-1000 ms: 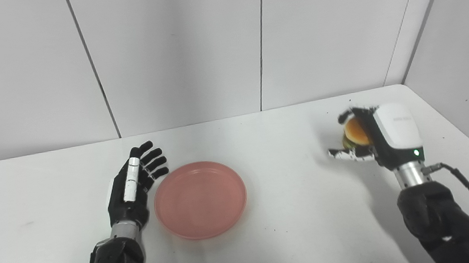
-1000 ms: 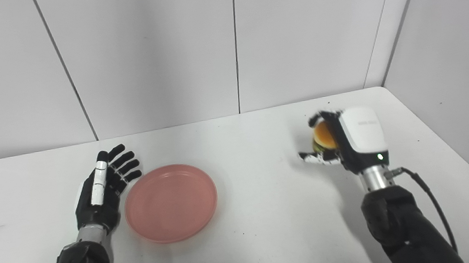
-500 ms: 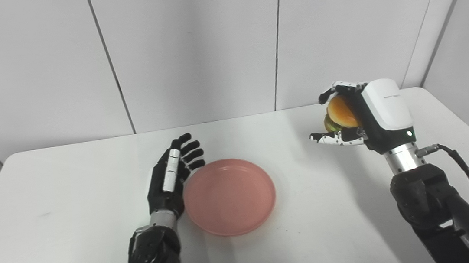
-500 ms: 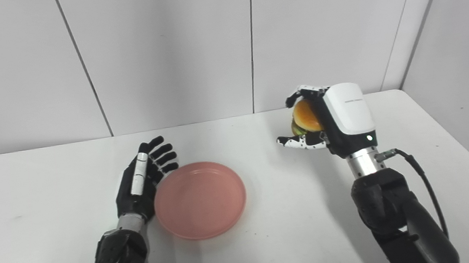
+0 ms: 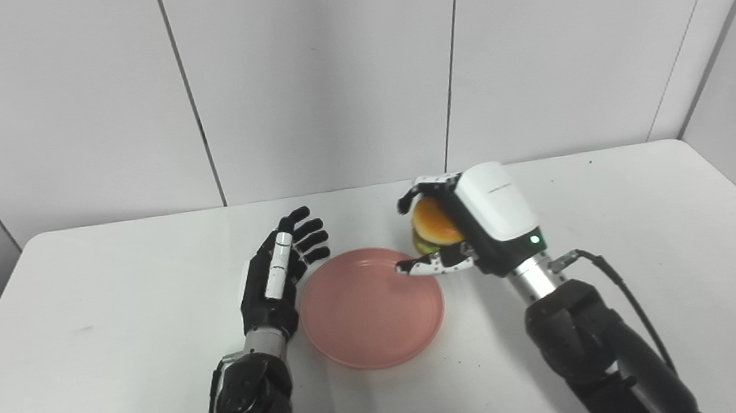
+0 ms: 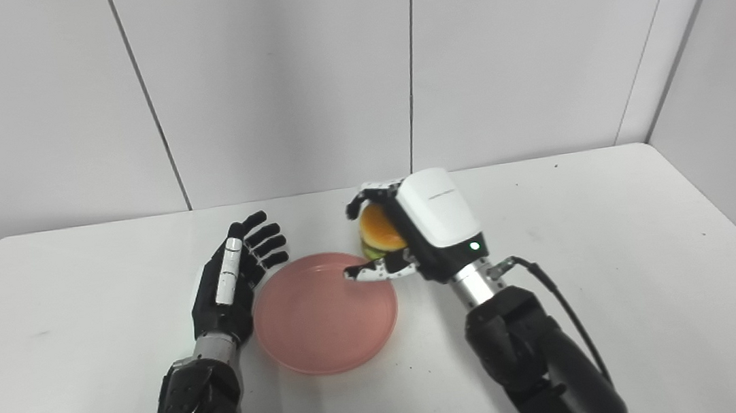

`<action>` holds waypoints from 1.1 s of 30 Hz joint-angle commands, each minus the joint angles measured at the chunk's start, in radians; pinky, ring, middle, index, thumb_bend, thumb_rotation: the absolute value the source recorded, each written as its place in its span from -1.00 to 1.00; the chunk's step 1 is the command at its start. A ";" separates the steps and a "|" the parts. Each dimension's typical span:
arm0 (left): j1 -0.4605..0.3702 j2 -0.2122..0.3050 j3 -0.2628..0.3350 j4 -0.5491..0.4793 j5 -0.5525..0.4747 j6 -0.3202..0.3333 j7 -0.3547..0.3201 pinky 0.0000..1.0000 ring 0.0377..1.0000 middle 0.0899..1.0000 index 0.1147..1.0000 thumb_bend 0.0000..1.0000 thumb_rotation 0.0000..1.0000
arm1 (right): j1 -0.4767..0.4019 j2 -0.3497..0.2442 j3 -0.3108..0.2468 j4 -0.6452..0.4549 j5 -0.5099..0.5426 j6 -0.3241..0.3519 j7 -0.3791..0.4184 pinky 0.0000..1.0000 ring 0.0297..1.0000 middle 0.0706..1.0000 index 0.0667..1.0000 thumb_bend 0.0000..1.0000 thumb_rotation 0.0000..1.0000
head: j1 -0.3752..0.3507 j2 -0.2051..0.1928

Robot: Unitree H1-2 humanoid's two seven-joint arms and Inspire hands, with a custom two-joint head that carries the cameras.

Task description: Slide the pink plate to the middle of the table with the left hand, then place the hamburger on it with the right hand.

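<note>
The pink plate point(image 5: 368, 309) lies flat near the middle of the white table point(image 5: 652, 238). My left hand point(image 5: 280, 277) is open, fingers straight and apart, its edge against the plate's left rim. My right hand point(image 5: 473, 226) is shut on the hamburger point(image 5: 433, 223), a tan bun with green lettuce below. It holds the hamburger in the air over the plate's right rim, thumb reaching over the plate. The same shows in the right eye view: plate point(image 6: 321, 317), hamburger point(image 6: 380, 228), left hand point(image 6: 234, 285), right hand point(image 6: 425, 231).
White wall panels stand behind the table's far edge. A black cable point(image 5: 622, 282) runs from my right wrist along the forearm. The table's right corner point(image 5: 683, 142) meets a side wall.
My right hand has carried the hamburger left, from the table's right side to the plate's right rim. The camera has panned. The left hand and plate keep their relation.
</note>
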 commanded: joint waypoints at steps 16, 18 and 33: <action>-0.010 -0.014 0.002 0.032 0.013 -0.003 0.015 0.22 0.34 0.30 0.31 0.51 0.42 | -0.040 0.079 0.089 0.198 -0.037 -0.099 -0.095 -0.47 -0.40 -0.33 -0.12 0.02 -0.71 | 0.026 -0.002; -0.010 -0.014 -0.003 0.033 0.021 -0.005 0.017 0.21 0.33 0.30 0.31 0.50 0.42 | -0.040 0.086 0.090 0.205 -0.036 -0.100 -0.096 -0.47 -0.40 -0.33 -0.12 0.02 -0.71 | 0.023 -0.001; -0.001 -0.035 -0.008 -0.020 0.023 0.034 0.031 0.21 0.31 0.30 0.43 0.53 0.46 | -0.027 0.091 0.091 0.201 -0.025 -0.130 -0.120 -0.29 -0.24 -0.14 -0.06 0.08 0.13 | 0.018 0.011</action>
